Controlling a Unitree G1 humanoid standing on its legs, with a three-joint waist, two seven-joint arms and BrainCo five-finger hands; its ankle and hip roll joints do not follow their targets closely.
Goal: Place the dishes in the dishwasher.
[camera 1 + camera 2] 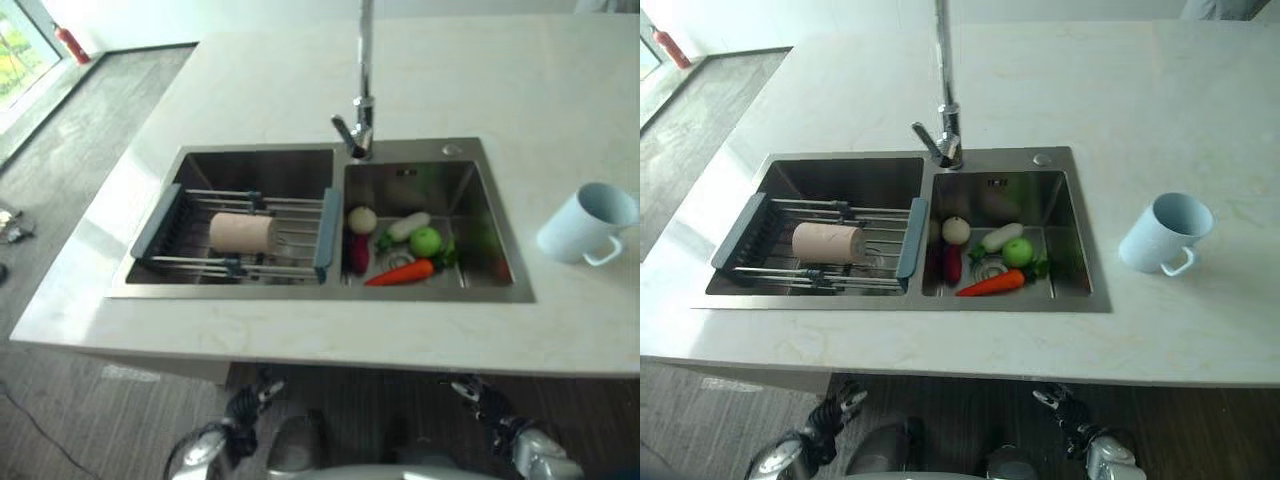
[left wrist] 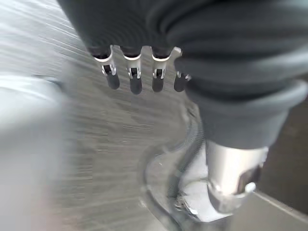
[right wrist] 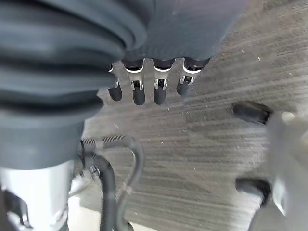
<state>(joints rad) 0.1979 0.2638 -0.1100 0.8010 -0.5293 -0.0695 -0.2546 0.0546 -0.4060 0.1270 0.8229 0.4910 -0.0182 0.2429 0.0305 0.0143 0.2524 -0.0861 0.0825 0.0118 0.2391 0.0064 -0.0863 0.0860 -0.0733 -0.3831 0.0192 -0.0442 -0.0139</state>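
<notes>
A light blue mug stands on the pale stone counter, to the right of the sink. A beige cup lies on its side on a grey wire rack across the left sink basin. Both arms hang below the counter's front edge. My left hand is low at the left and my right hand low at the right, both far from the dishes. In the wrist views, the left hand's fingers and the right hand's fingers point down at a slant over the grey floor and hold nothing.
The right basin holds a carrot, a green apple, an onion and other vegetables. A tall chrome faucet rises behind the sink divider. A red fire extinguisher stands on the floor far left.
</notes>
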